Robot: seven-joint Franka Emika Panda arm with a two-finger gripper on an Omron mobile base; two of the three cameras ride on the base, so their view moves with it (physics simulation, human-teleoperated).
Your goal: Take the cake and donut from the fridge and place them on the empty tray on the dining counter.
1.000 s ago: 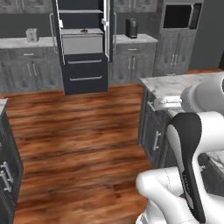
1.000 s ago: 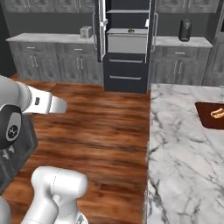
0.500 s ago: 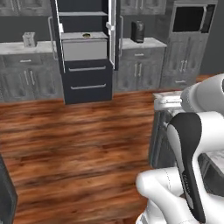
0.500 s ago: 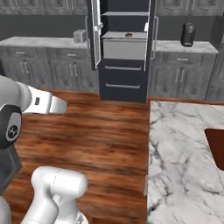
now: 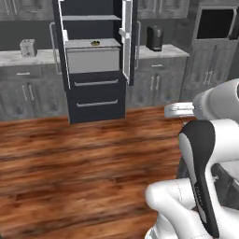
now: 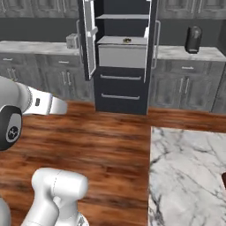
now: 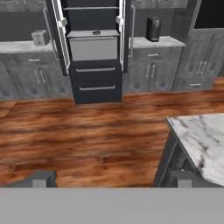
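Your arm (image 5: 186, 205) is glossy white, built of fat rounded segments; in the left base view a black, rounded-end panel (image 5: 200, 177) runs down the nearest link; a white cylindrical link (image 5: 179, 110) juts out above it. From the right you see a dark grey joint cap (image 6: 9, 129) bearing a small white round logo; the forearm (image 6: 44, 105) beside it tapers, white, with a tiny dark mark.

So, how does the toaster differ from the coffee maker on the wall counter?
The toaster is pale grey and squat, left of the fridge; the coffee maker is black and taller, right of the fridge. Both stand upright on the wall counter, against the back wall.
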